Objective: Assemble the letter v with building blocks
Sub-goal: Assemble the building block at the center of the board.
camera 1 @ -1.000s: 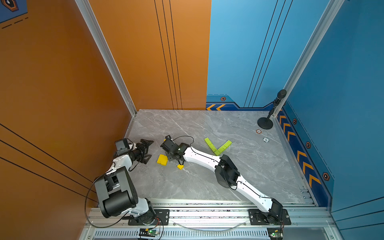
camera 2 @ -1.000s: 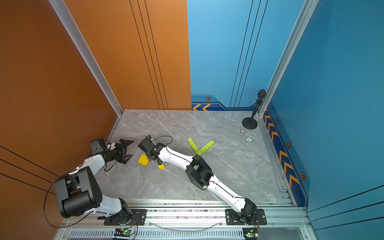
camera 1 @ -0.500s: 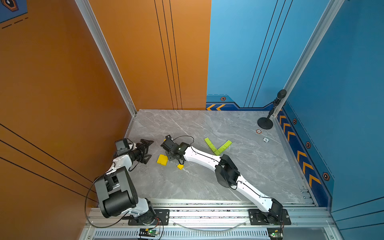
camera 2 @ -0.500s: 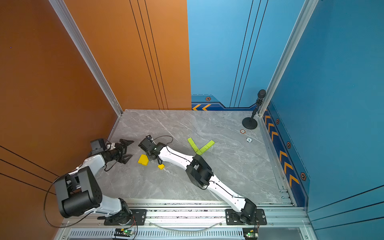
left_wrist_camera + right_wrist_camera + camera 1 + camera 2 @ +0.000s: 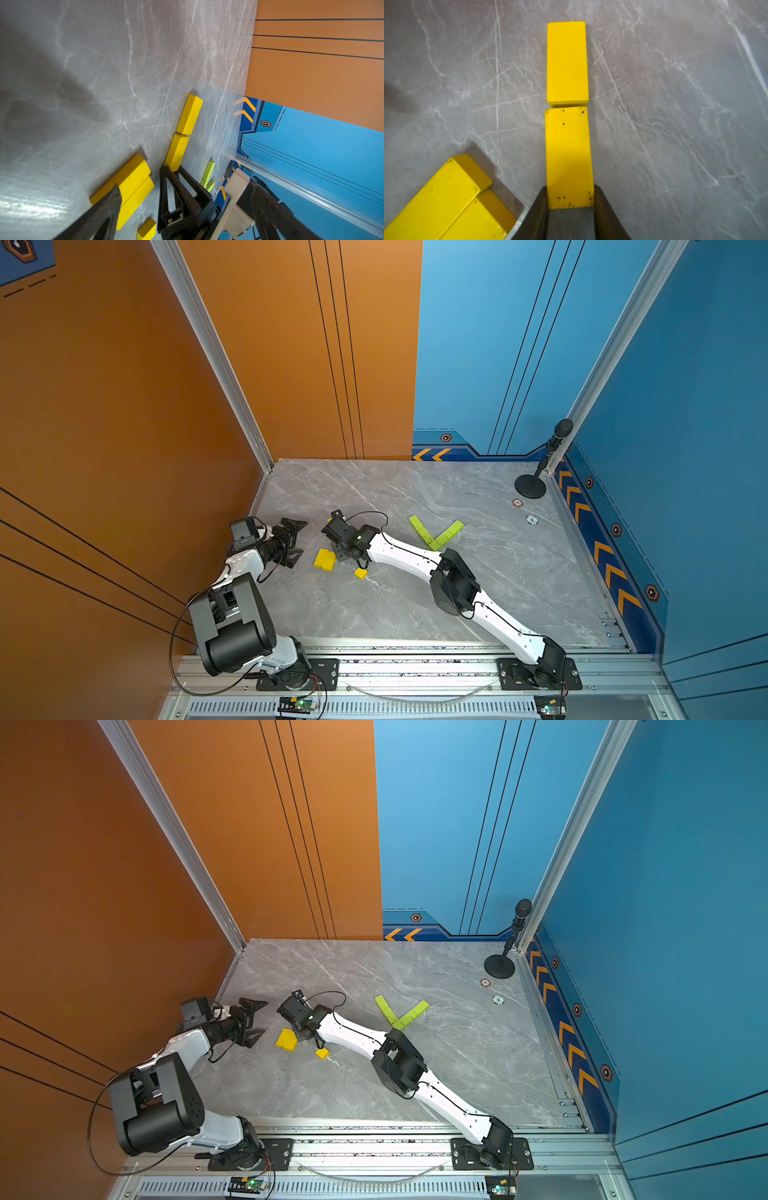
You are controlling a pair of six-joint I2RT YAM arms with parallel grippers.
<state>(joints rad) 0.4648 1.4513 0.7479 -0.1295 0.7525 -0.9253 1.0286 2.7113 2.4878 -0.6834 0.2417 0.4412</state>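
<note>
My right gripper (image 5: 570, 197) is shut on the near end of a yellow brick (image 5: 568, 149) that lies flat on the grey floor. That brick lies end to end with a second yellow brick (image 5: 566, 62), a thin gap between them. Two more yellow bricks (image 5: 325, 560) lie side by side close by, and a small yellow block (image 5: 360, 573) sits to the right of them, slightly nearer the front. Several lime-green blocks (image 5: 434, 533) form a V further right. My left gripper (image 5: 300, 542) stands open and empty, left of the yellow pair. In both top views the right wrist (image 5: 348, 536) hides the held brick.
A black microphone stand (image 5: 531, 485) occupies the back right corner, with two small round markers (image 5: 517, 502) on the floor near it. The orange side wall (image 5: 166, 489) runs close behind my left arm. The metal rail (image 5: 415, 659) borders the front.
</note>
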